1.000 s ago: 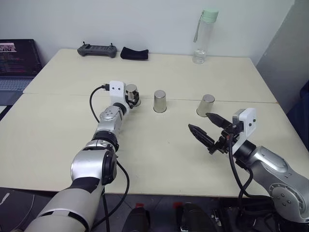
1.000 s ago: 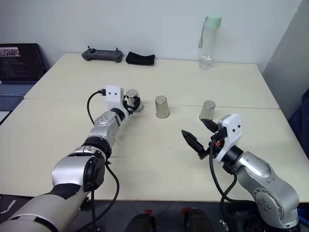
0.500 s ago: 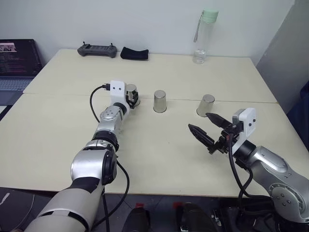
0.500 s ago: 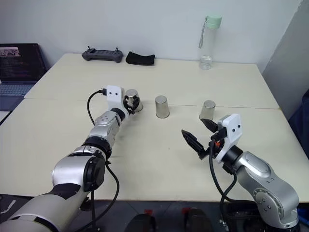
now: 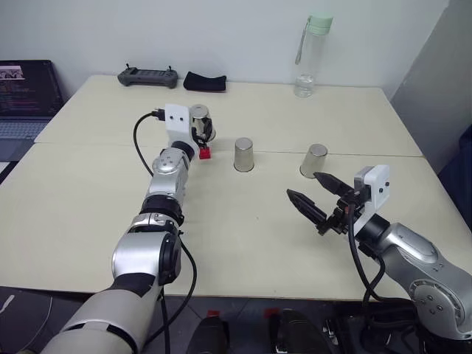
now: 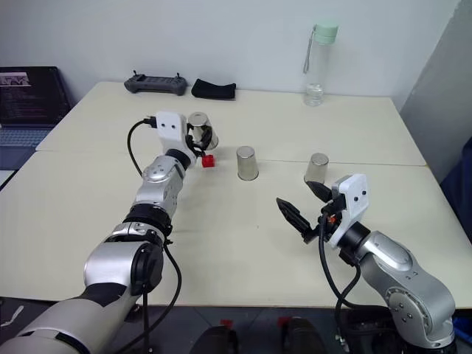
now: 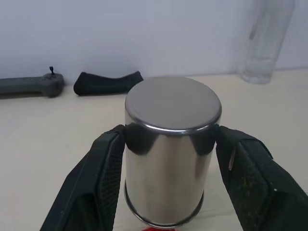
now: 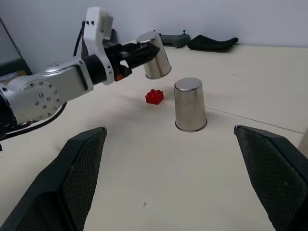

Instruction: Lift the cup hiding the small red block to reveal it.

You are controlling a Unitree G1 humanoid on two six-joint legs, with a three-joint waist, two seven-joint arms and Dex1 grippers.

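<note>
My left gripper (image 5: 202, 133) is shut on the cup (image 5: 200, 118), a shiny steel tumbler held mouth-down and slightly tilted, clear of the table. In the left wrist view both fingers (image 7: 103, 178) press the cup's (image 7: 171, 149) sides. The small red block (image 5: 204, 153) lies uncovered on the table just below the raised cup, also seen from the right wrist as the red block (image 8: 154, 96). Two more steel cups stand mouth-down: a middle one (image 5: 244, 154) and a right one (image 5: 315, 159). My right gripper (image 5: 302, 184) hovers open near the right cup, holding nothing.
At the table's far edge (image 5: 243, 82) lie a black controller (image 5: 148, 76) and a black pouch (image 5: 204, 81), with a clear water bottle (image 5: 307, 55) standing to their right. A laptop (image 5: 22, 96) sits off the table's left side.
My left gripper has risen with the cup in it, and the red block now shows on the table beneath. The right arm has not moved.
</note>
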